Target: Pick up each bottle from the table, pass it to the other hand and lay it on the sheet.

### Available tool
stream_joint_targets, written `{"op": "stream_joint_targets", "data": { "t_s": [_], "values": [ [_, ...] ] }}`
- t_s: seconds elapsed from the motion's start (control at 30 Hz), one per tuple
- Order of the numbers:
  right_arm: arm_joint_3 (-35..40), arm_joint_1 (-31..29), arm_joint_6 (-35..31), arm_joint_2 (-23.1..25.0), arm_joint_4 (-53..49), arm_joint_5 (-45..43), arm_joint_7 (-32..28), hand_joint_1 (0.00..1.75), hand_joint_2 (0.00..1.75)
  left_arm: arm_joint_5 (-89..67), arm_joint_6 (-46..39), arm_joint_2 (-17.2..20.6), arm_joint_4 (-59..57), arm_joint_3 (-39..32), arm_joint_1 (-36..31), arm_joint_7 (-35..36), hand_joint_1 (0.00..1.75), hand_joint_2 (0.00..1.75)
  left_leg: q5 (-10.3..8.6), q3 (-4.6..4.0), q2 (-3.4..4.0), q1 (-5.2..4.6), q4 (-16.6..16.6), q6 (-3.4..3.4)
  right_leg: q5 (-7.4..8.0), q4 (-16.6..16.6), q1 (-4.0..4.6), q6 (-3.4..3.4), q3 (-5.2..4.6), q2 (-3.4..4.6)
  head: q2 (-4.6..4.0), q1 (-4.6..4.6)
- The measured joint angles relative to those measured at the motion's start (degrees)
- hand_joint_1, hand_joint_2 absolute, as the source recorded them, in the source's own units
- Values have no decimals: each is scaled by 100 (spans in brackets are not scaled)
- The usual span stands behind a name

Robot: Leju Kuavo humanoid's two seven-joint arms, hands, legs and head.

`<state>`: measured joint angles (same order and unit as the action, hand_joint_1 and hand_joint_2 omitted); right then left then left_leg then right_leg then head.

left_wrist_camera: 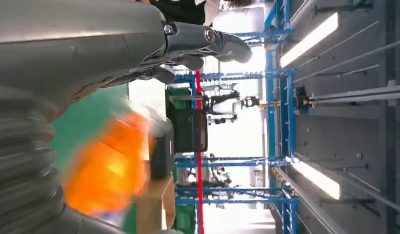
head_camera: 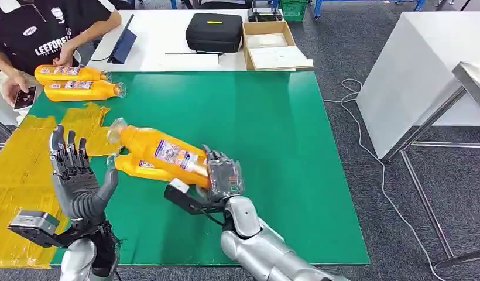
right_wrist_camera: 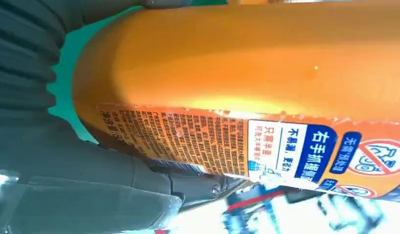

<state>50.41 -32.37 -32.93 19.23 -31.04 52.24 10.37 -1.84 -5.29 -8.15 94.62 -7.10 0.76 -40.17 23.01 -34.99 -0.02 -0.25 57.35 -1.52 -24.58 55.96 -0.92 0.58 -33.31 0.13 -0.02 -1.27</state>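
On the far left of the head view, a yellow sheet (head_camera: 27,170) lies over the left part of the green table (head_camera: 273,146), wrinkled and running down to the near edge. At the far left corner, a person in a black shirt (head_camera: 44,29) leans over the table with one hand (head_camera: 14,85) on a dark phone. Just beside that hand two orange bottles (head_camera: 79,82) lie side by side on the green surface, caps pointing right.

Nearer the robot, the left hand (head_camera: 76,175) is raised above the sheet's edge, palm up and fingers spread, holding nothing. In the left wrist view its fingers (left_wrist_camera: 208,41) stretch out with a blurred orange shape beyond them.

Just right of that hand, an orange bottle with a printed label (head_camera: 161,153) is held tilted above the table, its clear cap toward the left hand and its base in the right hand (head_camera: 223,175), which grips it firmly. The right wrist view shows the label up close against the grey thumb. Under this raised bottle another orange bottle (head_camera: 138,168) lies flat on the green surface, near the sheet's edge.

Beyond the green table, a white table (head_camera: 161,41) carries a black case (head_camera: 214,30) and, right of it, an open cardboard box (head_camera: 273,44). Farther right stands a white block (head_camera: 413,76) over grey carpet with a white cable (head_camera: 366,146).
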Motion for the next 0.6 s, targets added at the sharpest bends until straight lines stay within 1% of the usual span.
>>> {"op": "stream_joint_targets", "data": {
  "t_s": [0.1,0.17,0.27,0.4,0.47,0.6],
  "values": [
    [-959,246,-280,-68,-469,-48,-402,175,175,-31,-4,0,2,-4,-8,2,0,175,0,-4,-3,-1,1,0,0,0,0,0,-4,-2,0,0],
    [-1409,328,-335,-103,-682,-65,-523,175,175,-37,-4,0,2,-4,-22,2,0,175,0,-4,-4,-2,1,0,0,0,0,0,-4,-2,0,0],
    [-1873,451,-337,-146,-928,-68,-563,175,175,-52,-4,0,2,-4,-47,2,0,175,0,-4,-1,-2,1,0,1,0,-1,0,-5,1,0,0],
    [-2176,559,-405,-153,-1112,-96,-655,175,175,-55,26,-2,0,-4,-82,7,0,175,0,-5,-1,1,2,0,1,-1,-1,0,-13,1,0,0],
    [-2402,683,-455,-153,-1287,-103,-983,175,175,-55,110,-2,-13,4,-124,48,0,175,0,-9,0,1,2,0,1,-1,1,0,-19,1,0,-2],
    [-3318,946,-468,-72,-1694,-234,-2168,175,175,88,460,0,-247,138,-360,287,0,175,0,-20,-10,1,1,0,1,0,1,0,-22,-7,0,0]
  ]
}}
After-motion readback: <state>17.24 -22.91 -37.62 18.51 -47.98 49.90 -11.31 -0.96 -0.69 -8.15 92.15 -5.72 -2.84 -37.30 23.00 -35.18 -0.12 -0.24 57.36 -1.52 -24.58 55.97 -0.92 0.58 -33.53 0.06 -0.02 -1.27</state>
